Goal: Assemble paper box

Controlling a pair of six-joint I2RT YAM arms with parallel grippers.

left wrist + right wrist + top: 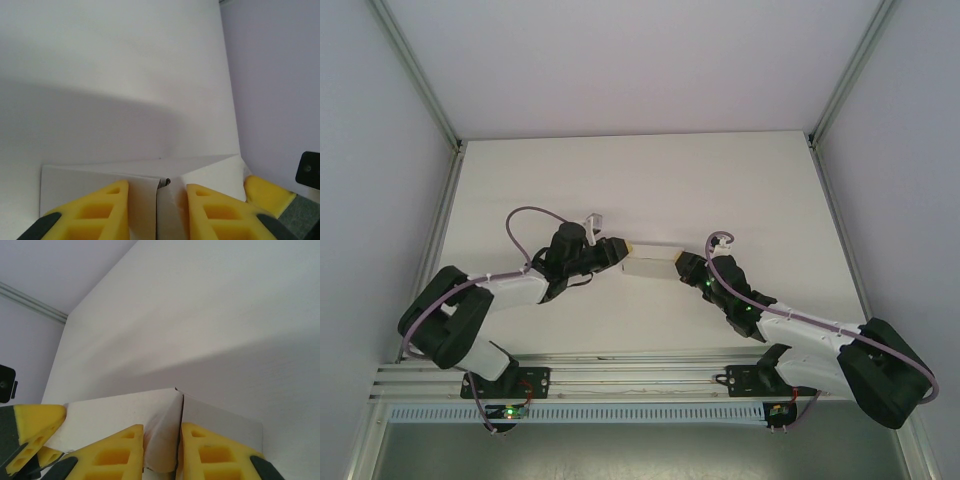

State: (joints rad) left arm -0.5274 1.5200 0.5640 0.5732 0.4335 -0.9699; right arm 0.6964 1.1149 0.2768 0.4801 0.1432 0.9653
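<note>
top external: box [650, 267] between left tool [624, 250], right tool [680, 264]

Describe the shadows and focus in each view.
Top external: even, soft light, paper box small but sharp. Left wrist: broad grey shadow crosses the table, yellow fingers cropped by the bottom edge. Right wrist: diagonal shadow band on the table, box edges crisp.

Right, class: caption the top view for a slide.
Left tool and right tool bracket the white paper box, one at each end.
</note>
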